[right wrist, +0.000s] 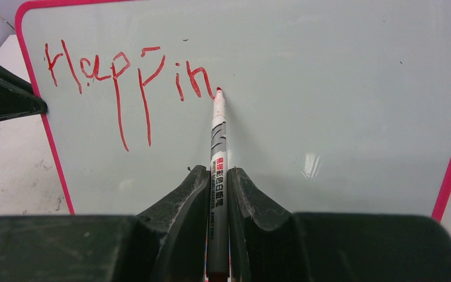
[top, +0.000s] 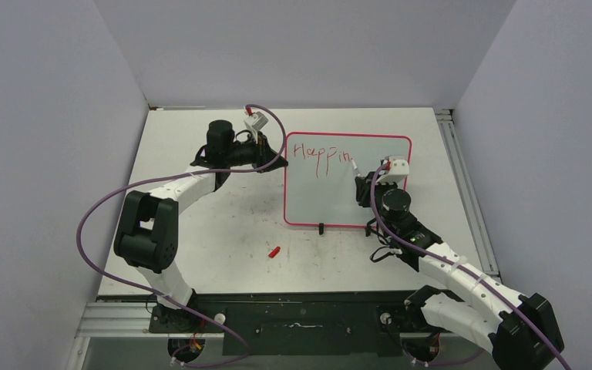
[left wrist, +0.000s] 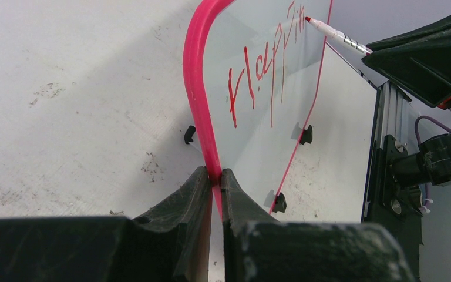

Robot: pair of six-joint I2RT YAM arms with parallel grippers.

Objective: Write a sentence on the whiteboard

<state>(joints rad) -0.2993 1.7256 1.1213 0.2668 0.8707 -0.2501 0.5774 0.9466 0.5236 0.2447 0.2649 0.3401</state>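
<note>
The whiteboard [top: 331, 202] stands upright on the scuffed white table [top: 223, 216], right of centre and toward the far side. A black clip foot [top: 321, 228] shows at its lower rim. The sentence [right wrist: 123, 73] runs along the far-left part of the board in thin red strokes and reads "Happin" so far. The surface to its right is bare.

The left gripper [left wrist: 217, 176] reaches in from the left. Its fingers are pinched tight on the board's pink-red left rim near the top corner, with only the rim between them.

The right gripper [right wrist: 216, 176] comes in from the near right, its jaws clamped on a grey-and-white marker [right wrist: 218, 147]. The red tip of the marker touches the board just right of the last letter. From above, the right wrist is in front of the board's right half and hides part of it.

A small red object [top: 274, 251], perhaps a cap, lies on the table near the board's lower-left corner, apart from it. A purple cable [top: 92, 208] loops out from the left arm. An aluminium rail [top: 466, 193] runs along the table's right edge.
</note>
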